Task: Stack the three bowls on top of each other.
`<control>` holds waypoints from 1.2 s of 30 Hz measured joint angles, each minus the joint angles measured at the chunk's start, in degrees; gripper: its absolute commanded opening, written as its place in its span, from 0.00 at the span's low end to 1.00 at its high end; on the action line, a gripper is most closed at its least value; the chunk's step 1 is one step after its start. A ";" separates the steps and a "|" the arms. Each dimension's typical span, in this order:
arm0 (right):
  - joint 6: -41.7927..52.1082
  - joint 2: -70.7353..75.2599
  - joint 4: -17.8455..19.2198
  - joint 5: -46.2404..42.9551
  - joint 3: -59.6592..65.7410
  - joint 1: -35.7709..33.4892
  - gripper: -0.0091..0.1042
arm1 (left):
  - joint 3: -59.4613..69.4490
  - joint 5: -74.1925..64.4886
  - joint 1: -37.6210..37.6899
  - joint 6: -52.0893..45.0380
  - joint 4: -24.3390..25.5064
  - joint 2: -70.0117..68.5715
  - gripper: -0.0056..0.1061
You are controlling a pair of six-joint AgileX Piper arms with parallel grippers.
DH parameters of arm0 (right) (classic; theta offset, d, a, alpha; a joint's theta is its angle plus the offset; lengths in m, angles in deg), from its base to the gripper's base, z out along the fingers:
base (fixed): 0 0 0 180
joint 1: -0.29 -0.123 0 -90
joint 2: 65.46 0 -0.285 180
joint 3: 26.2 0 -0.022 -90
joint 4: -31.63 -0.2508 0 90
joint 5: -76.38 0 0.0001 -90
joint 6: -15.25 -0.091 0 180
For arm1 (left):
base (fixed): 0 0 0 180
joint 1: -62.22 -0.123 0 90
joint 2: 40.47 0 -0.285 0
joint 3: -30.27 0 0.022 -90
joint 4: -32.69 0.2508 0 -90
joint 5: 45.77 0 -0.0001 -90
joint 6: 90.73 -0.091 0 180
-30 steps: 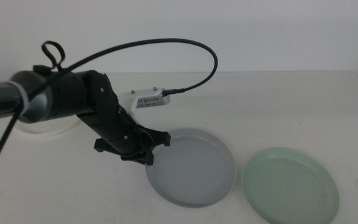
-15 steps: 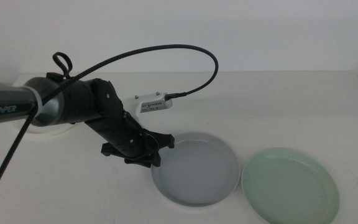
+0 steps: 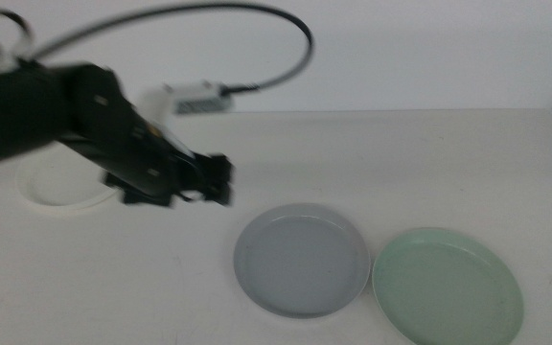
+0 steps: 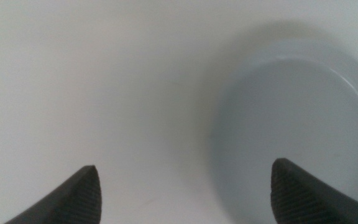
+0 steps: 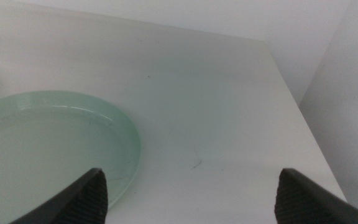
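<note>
Where the middle view takes in the table point(image 3: 381, 153), three dishes are listed. Blue-grey bowl point(image 3: 301, 259): flat on the table, near the centre front. Mint green bowl point(image 3: 447, 285): flat on the table just beside the blue-grey one on its right, rims close, whether touching cannot be told. White bowl point(image 3: 57, 190): at the far left, partly hidden behind the left arm. Left gripper point(image 3: 217, 182): blurred, raised above the table between the white and blue-grey bowls, clear of both, nothing in it. A cable point(image 3: 257, 19) loops over the arm to a small white box point(image 3: 197, 98) near the wrist.

Left wrist view: both dark jaws spread wide apart with bare table and part of the blue-grey bowl between them. The blue-grey bowl point(image 4: 297, 118) lies beyond and to one side, its rim casting a soft shadow; neither jaw touches it.

Right wrist view: right gripper point(image 5: 191, 193) with jaws wide apart and holding nothing, above the table's corner region. The mint green bowl point(image 5: 48, 149) sits beside one jaw, apart from it. Table edge visible, a pale wall point(image 5: 347, 93) beyond.
</note>
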 measured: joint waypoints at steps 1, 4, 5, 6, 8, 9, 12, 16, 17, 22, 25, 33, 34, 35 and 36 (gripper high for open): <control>0.00 0.00 0.00 0.00 0.00 0.00 0.91 | 0.00 -0.99 -0.47 1.17 1.89 -1.46 0.98; 0.00 0.00 0.00 0.00 0.00 0.00 0.91 | 0.00 -3.25 -2.15 4.90 8.33 -6.42 0.98; 0.00 0.00 0.00 0.00 0.00 0.00 0.91 | 0.00 -3.54 -2.70 5.92 10.16 -7.88 0.98; 0.00 0.00 0.00 0.00 0.00 0.00 0.91 | 0.00 -3.71 -3.33 6.79 11.71 -9.24 0.98; 0.00 0.00 0.00 0.00 0.00 0.00 0.91 | 0.00 -4.13 -4.78 8.30 13.78 -11.47 0.97; 0.00 0.00 0.00 0.00 0.00 0.00 0.91 | 0.00 -4.62 -5.83 8.75 14.43 -12.56 0.97; 0.00 0.00 0.00 0.00 0.00 0.00 0.91 | 0.00 -6.36 -9.77 9.47 15.25 -14.55 0.97; 0.00 0.00 0.00 0.00 0.00 0.00 0.91 | 0.00 -7.36 -16.10 7.65 15.25 -14.87 0.97; 0.00 0.00 0.00 0.00 0.00 0.00 0.91 | 0.00 -7.42 -17.70 6.50 15.25 -14.81 0.97; 0.00 0.00 0.00 0.00 0.00 0.00 0.91 | -1.82 -7.70 -24.95 -0.75 12.52 -12.11 0.97; 0.00 0.00 0.00 0.00 0.00 0.00 0.91 | -4.44 -7.45 -28.89 -5.26 9.30 -8.12 0.97; 0.00 0.00 0.00 0.00 0.00 0.00 0.91 | -12.42 -2.70 -37.87 -16.11 0.81 6.62 0.98; 0.00 0.00 0.00 0.00 0.00 0.00 0.91 | -13.72 -2.58 -38.81 -16.36 0.20 8.80 0.98; 0.00 0.00 0.00 0.00 0.00 0.00 0.91 | -14.76 -2.50 -39.57 -16.59 -0.27 10.94 0.98; 0.00 0.00 0.00 0.00 0.00 0.00 0.91 | -16.06 -2.50 -40.20 -17.21 -0.79 13.02 0.98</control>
